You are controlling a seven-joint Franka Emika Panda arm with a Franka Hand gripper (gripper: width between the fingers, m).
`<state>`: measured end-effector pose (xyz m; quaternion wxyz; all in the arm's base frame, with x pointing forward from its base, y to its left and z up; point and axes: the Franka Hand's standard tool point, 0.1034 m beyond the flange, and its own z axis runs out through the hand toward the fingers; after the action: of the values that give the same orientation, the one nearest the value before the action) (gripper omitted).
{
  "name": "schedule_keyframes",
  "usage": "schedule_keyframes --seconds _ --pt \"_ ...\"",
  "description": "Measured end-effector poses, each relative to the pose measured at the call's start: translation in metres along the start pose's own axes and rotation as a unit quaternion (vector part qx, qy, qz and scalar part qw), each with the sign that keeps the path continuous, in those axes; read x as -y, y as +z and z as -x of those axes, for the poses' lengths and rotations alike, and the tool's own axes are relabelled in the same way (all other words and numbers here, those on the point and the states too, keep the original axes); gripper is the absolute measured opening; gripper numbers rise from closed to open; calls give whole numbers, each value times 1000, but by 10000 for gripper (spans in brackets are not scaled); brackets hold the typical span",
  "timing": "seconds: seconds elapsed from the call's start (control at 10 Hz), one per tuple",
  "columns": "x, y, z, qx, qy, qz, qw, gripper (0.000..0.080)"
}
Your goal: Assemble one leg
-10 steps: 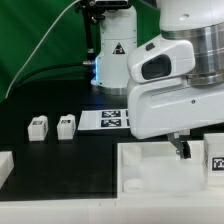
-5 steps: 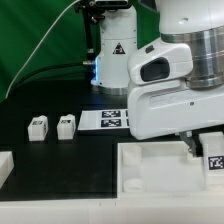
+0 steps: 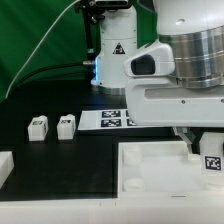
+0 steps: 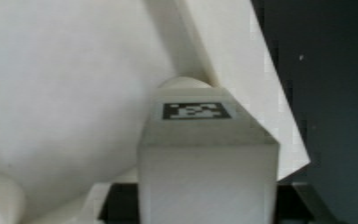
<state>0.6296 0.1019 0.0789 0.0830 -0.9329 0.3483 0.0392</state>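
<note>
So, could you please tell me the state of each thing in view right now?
Fingers: low over the tray, open or shut unclear.
Leg: on the tray between the fingers, tag showing.
Two spare legs: apart on the table, untouched.
Tray: flat on the table.

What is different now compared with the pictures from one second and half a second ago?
The hand turned, carrying its fingers closer to the tagged leg at the right end of the tray. Whether the fingers hold that leg cannot be told. The two legs on the black table, the marker board and the tray stayed where they were.
</note>
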Motion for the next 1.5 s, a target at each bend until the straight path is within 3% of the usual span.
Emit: schedule_keyframes --seconds 0.2,0.4,0.5,0.6,0.8,0.9,1.0,1.1,1.2,1.5 --pt "-6 0 -2 4 208 -41 977 291" --pt "-6 2 4 18 355 -60 933 292" --pt "-3 3 8 24 422 -65 904 292" --pt "0 3 9 24 445 -64 893 294" --pt "-1 3 9 23 425 -64 903 294" --pt "-1 4 9 22 405 -65 912 395" --pt "0 4 12 22 376 -56 925 530" --pt "5 2 17 24 265 -26 964 530" --pt "13 -1 14 17 169 -23 985 628" --pt "9 2 12 8 0 -26 1000 648"
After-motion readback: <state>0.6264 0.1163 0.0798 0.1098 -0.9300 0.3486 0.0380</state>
